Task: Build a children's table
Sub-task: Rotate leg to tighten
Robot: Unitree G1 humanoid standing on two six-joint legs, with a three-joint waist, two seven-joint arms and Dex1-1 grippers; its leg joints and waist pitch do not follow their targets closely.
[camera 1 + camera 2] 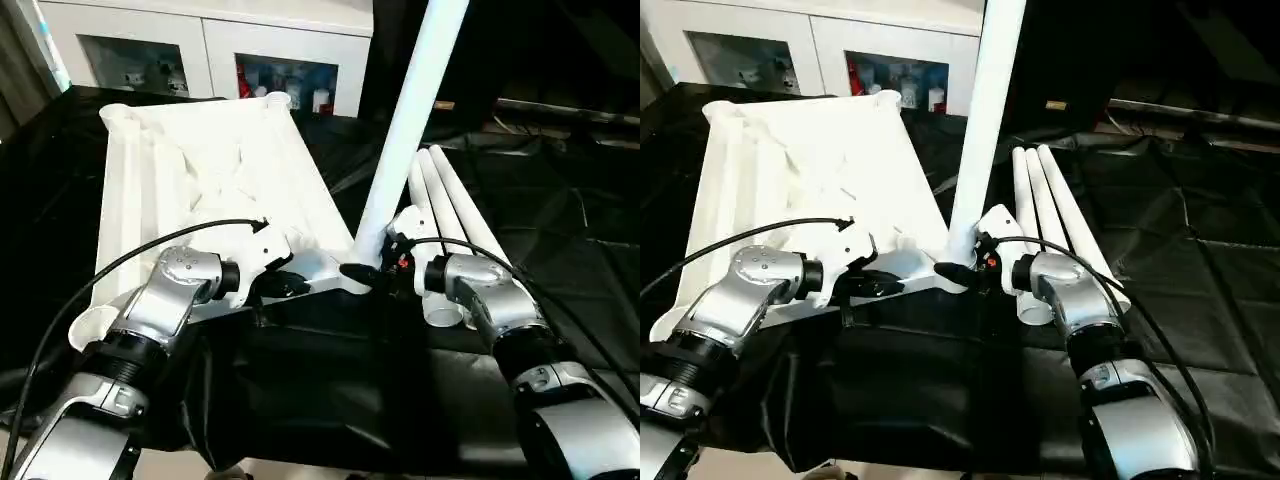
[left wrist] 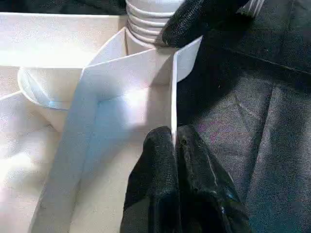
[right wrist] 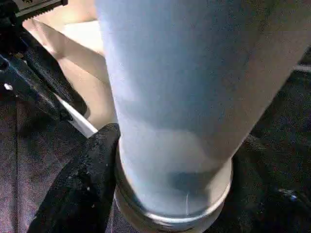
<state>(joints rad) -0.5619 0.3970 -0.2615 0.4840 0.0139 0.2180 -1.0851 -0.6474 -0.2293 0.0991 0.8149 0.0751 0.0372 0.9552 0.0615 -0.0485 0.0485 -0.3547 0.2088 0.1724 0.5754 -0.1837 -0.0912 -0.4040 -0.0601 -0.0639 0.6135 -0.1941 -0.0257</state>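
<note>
Head stereo pair: looks forward and down over both forearms at the desk (image 1: 560,250). Both eyes share the tabletop (image 1: 230,170) at 11 o'clock, the standing leg (image 1: 405,130) at 12 and the spare legs (image 1: 1060,215) at 1; the right eye's picture sits slightly offset.

Left wrist view: very close, along the left hand (image 2: 176,145) toward the tabletop's corner rib (image 2: 172,92) and socket (image 2: 146,26).

Right wrist view: very close, against the base of the leg, also seen by the head pair.
</note>
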